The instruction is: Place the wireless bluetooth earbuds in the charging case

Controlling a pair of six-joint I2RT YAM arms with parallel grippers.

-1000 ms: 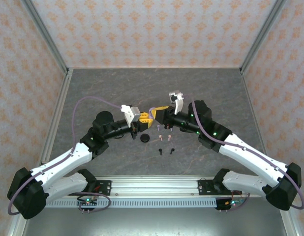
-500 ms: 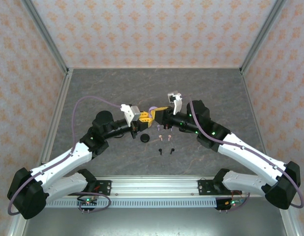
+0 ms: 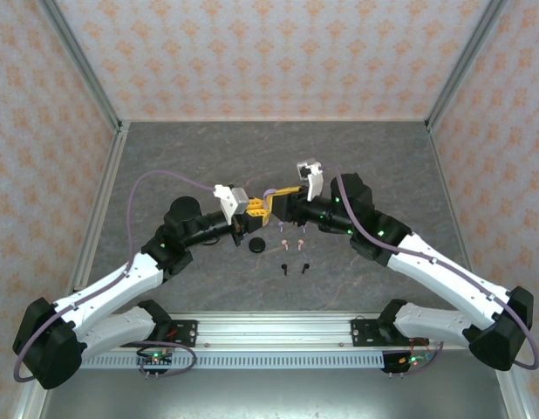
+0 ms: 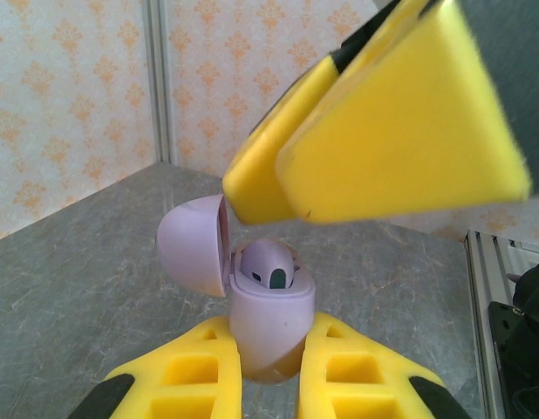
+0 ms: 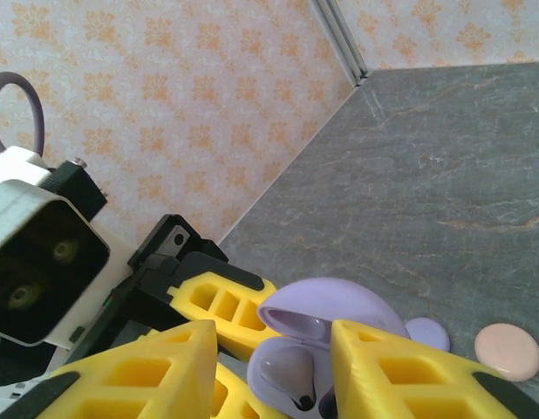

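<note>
The left gripper (image 4: pixel 269 349) is clamping the lilac charging case (image 4: pixel 271 319) by its base, with the lid (image 4: pixel 189 249) hanging open toward nine o'clock in its wrist view. A lilac earbud (image 4: pixel 268 264) is sitting in the well. The right gripper (image 5: pixel 274 349), pinched shut a second ago, is now parting its jaws narrowly just above the case, with the bud in its well showing between them. I judge it is letting that bud go, so one insertion is finishing. From above, the grippers are meeting near the middle of the table (image 3: pixel 165 157). Pink buds (image 3: pixel 285 242) and black buds (image 3: pixel 287 268) are lying toward five o'clock of them, awaiting their turn beside a black disc (image 3: pixel 257 245).
</note>
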